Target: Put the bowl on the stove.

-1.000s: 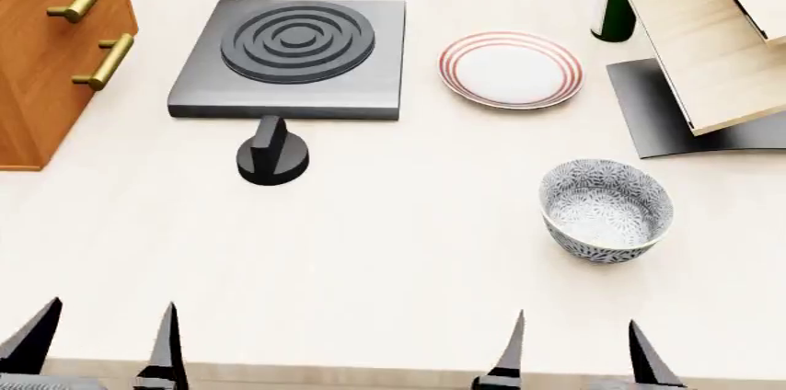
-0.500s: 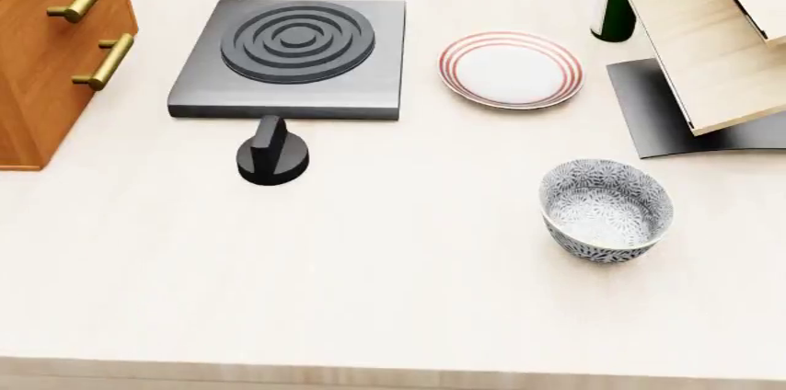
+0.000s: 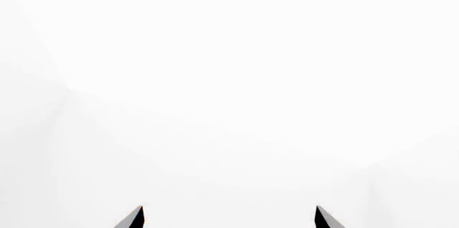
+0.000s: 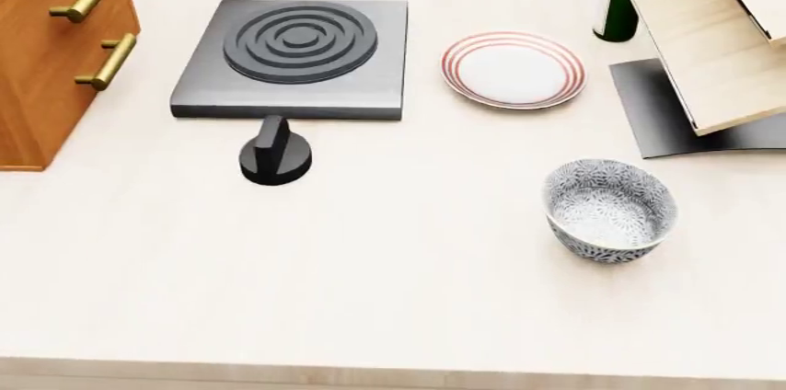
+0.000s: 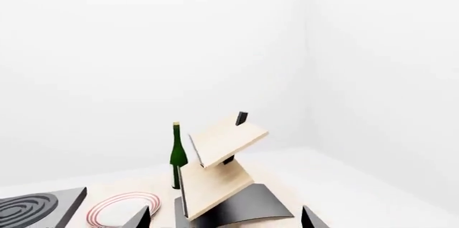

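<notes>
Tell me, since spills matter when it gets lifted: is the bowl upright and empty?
Upright and empty. In the head view the bowl sits on its base on the table, rim up, showing its patterned interior and part of its outer wall.

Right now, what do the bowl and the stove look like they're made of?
The bowl looks like glazed ceramic: white with a dense grey-blue floral pattern and a smooth pale rim. The stove looks like dark grey matte metal, a flat slab with raised concentric burner rings.
</notes>
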You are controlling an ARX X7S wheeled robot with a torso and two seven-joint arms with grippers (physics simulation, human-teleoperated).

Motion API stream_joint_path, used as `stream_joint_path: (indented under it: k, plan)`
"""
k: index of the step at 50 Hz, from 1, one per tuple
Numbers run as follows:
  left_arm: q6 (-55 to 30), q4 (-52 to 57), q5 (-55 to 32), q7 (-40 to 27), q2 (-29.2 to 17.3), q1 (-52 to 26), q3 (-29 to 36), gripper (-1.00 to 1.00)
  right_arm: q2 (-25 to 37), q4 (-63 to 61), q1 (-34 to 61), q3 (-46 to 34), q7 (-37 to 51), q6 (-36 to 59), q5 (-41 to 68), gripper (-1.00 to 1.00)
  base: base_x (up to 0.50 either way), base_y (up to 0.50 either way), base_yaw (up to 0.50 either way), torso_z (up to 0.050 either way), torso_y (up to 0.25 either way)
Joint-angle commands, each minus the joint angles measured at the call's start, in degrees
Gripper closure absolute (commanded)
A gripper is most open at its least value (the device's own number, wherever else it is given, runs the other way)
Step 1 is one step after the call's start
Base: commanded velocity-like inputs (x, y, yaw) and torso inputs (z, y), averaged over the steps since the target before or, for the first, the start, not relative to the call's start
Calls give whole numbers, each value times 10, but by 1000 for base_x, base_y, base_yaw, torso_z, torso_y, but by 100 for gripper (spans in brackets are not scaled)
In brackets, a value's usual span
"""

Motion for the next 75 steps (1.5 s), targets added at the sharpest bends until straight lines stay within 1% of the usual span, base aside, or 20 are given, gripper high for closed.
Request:
stream_joint_path:
  k: [1, 29, 39, 45, 47, 49, 50, 53, 62, 66, 75]
  plan:
    - [13, 0, -7, 8, 4, 5, -5, -100, -9, -3, -11, -1, -13, -5, -3, -100, 0, 500, 0, 0, 0]
    - [25, -3, -1, 10, 2, 16, 6, -100, -14, -6, -17, -30, -18, -19, -21, -100, 0, 500, 0, 0, 0]
    - [27, -4, -2, 8, -1, 16, 8, -100, -9, -11, -28, -58, -24, -27, -48, -100, 0, 45, 0, 0, 0]
    - [29, -5, -1, 9, -1, 17, 10, -100, -15, -9, -28, -58, -26, -33, -48, -100, 0, 0, 0, 0, 0]
    - [30, -6, 0, 9, -1, 18, 11, -100, -17, -11, -41, -62, -45, -51, -65, -100, 0, 0, 0, 0, 0]
    - [31, -7, 2, 10, -1, 19, 12, -100, -16, -14, -48, -70, -46, -51, -75, -100, 0, 250, 0, 0, 0]
    - [31, -7, 0, 9, -1, 18, 12, -100, -18, -11, -39, -64, -40, -46, -60, -100, 0, 500, 0, 0, 0]
    - [32, -7, 1, 10, -2, 19, 14, -100, -18, -8, -35, -65, -33, -44, -60, -100, 0, 500, 0, 0, 0]
    - [34, -6, 2, 9, -2, 22, 18, -100, -18, -6, -39, -70, -32, -44, -64, -100, 0, 0, 0, 0, 0]
    - [36, -8, 3, 10, -2, 22, 21, -100, -26, -3, -34, -53, -35, -44, -41, -100, 14, 0, 0, 0, 0]
    - [40, -13, 11, 13, -1, 26, 25, -100, -26, -2, -38, -53, -38, -43, -37, -100, 473, 0, 0, 0, 0]
